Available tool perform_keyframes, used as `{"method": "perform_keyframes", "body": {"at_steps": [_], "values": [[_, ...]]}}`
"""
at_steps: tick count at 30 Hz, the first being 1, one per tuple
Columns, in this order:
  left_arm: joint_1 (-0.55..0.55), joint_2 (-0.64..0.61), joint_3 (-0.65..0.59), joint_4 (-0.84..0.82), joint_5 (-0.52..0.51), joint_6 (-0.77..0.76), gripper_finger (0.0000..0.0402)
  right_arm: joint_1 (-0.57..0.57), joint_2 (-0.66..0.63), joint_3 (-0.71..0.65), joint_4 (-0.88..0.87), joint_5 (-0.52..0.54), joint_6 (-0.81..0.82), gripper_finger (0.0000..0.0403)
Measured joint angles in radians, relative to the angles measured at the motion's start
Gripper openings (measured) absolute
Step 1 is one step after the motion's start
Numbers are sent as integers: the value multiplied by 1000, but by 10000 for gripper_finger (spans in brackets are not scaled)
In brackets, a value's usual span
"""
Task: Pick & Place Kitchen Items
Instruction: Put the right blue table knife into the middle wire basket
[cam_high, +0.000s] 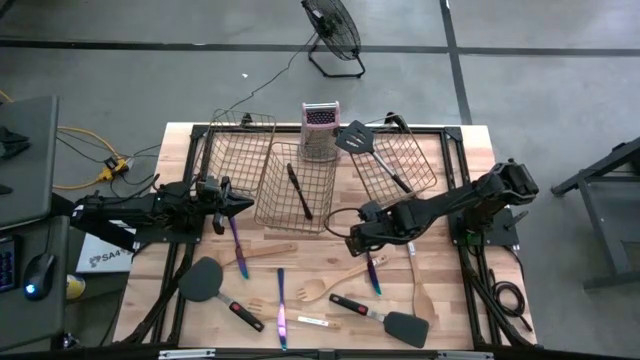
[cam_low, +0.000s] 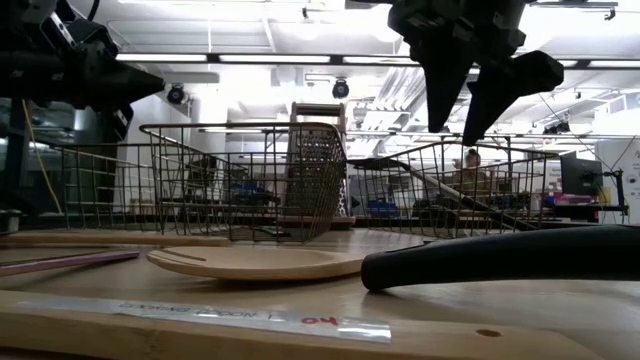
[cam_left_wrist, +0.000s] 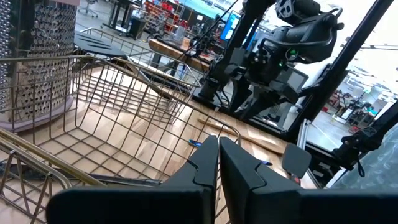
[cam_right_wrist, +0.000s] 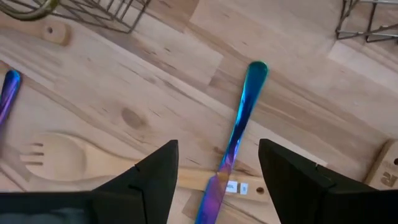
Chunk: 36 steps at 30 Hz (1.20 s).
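My right end effector (cam_high: 352, 238) at frame centre in high view, fingers half open, empty, hovering above iridescent knife (cam_right_wrist: 231, 147). Knife lies on bench (cam_high: 440, 290), crossing handle of wooden fork (cam_right_wrist: 59, 158). My left end effector (cam_high: 243, 206) left of centre, fingers pressed together, holding nothing, beside middle wire basket (cam_high: 296, 186). Black utensil (cam_high: 299, 190) lies in that basket; black spatula (cam_high: 365, 145) rests in right basket (cam_high: 400, 165). More spatulas, wooden spoons, purple cutlery scattered along lower bench.
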Motion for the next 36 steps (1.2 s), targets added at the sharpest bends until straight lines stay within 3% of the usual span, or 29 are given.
{"method": "perform_keyframes", "body": {"at_steps": [7,17,26,36], "values": [[0,0,0,0,0,0,15,11,0,0,2,62,24,215],[0,0,0,0,0,0,15,11,51,0,-4,54,79,215],[0,0,0,0,0,0,15,4,174,0,-8,-91,23,215],[0,0,0,0,0,0,15,-12,264,-1,-7,-164,12,215]]}}
